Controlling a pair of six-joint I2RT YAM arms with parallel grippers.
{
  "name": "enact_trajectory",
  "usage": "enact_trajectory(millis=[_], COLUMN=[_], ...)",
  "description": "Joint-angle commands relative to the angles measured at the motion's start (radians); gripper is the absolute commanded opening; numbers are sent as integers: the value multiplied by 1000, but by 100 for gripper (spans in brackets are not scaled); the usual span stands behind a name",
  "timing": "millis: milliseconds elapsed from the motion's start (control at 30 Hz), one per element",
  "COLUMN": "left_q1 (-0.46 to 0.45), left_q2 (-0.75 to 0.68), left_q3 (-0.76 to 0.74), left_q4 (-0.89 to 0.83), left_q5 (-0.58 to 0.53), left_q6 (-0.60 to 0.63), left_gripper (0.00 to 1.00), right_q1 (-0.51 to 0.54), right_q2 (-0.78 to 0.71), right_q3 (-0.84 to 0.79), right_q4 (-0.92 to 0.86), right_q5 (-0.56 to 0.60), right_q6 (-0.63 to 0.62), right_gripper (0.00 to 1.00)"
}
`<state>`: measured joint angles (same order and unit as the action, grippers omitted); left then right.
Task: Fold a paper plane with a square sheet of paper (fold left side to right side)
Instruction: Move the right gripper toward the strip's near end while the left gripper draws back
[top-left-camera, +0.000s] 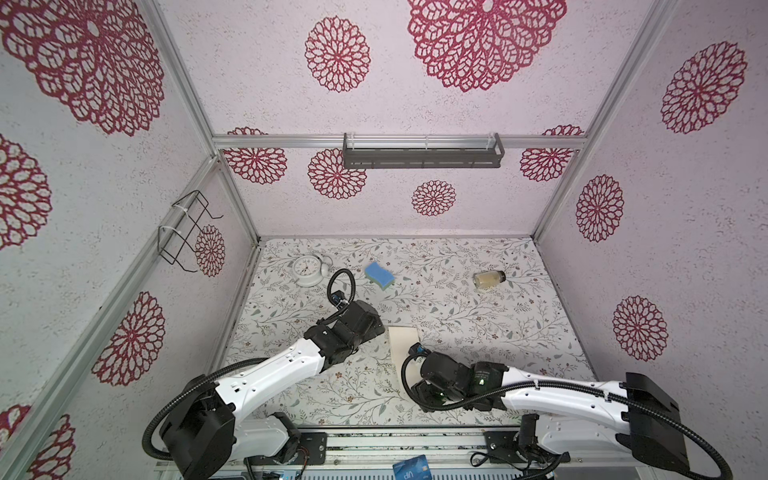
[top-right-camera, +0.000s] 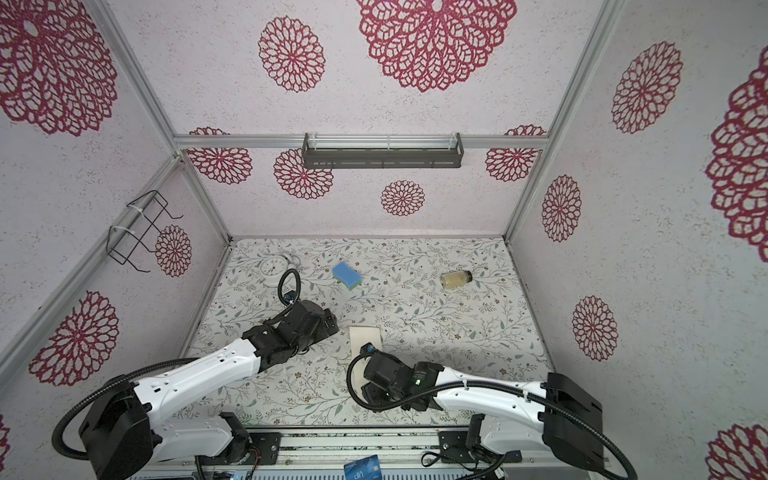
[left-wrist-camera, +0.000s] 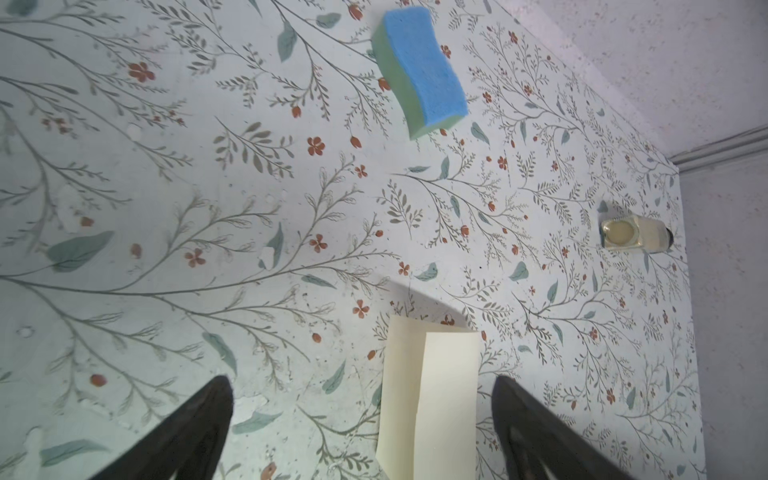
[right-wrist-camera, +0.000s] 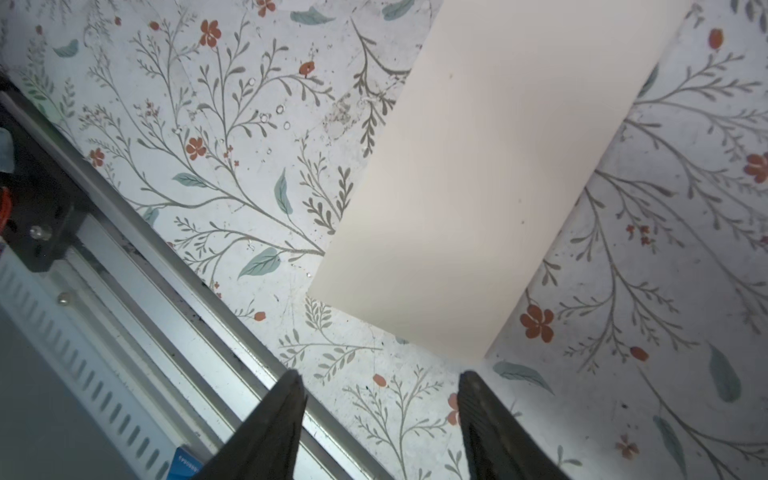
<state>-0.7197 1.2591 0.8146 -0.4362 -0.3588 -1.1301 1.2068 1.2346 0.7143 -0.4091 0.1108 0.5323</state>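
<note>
Left claw (left-wrist-camera: 361, 380) and right claw (right-wrist-camera: 381, 374) both spread apart, gripping nothing, the square sheet of paper (left-wrist-camera: 436, 395) lying folded double on the tabletop (left-wrist-camera: 166, 208), robot-side of the blue sponge (left-wrist-camera: 419, 70), free, I'd judge, so the crease settles

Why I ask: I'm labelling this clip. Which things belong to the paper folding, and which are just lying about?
For the job:
- square sheet of paper, lying folded over
- left gripper, open, holding nothing
- right gripper, open, holding nothing

Just lying about:
- blue sponge
- white clock
- small jar
- blue card at the front edge
</note>
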Motion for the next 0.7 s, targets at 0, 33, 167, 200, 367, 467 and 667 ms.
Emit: enact_trajectory(millis=[0, 33, 167, 200, 367, 467, 667], left_q1=[43, 53, 64, 65, 67, 68, 69], left_q2=[-35, -36, -27, -20, 13, 24, 22], left_q3=[-25, -28, -6, 7, 57, 80, 75], left_q4=[-23, -18, -42, -61, -124, -165, -176], left_q5=[-13, 1, -2, -10, -61, -77, -78], left_q6=[-26, -24, -11, -9, 39, 57, 69], left_gripper=[99, 99, 99, 99, 99, 99, 99], right_q1=[62, 74, 115, 123, 161, 177, 186], right_q2=[34, 48, 103, 117, 188, 225, 271], right_q3=[51, 59, 87, 92, 124, 145, 173], right_q4=[-28, -26, -17, -13, -21, -24, -16], right_q5=[138, 150, 198, 209, 324, 378, 401], right_q6=[-38, -42, -57, -63, -90, -111, -139], right_gripper=[65, 66, 67, 67, 68, 67, 60])
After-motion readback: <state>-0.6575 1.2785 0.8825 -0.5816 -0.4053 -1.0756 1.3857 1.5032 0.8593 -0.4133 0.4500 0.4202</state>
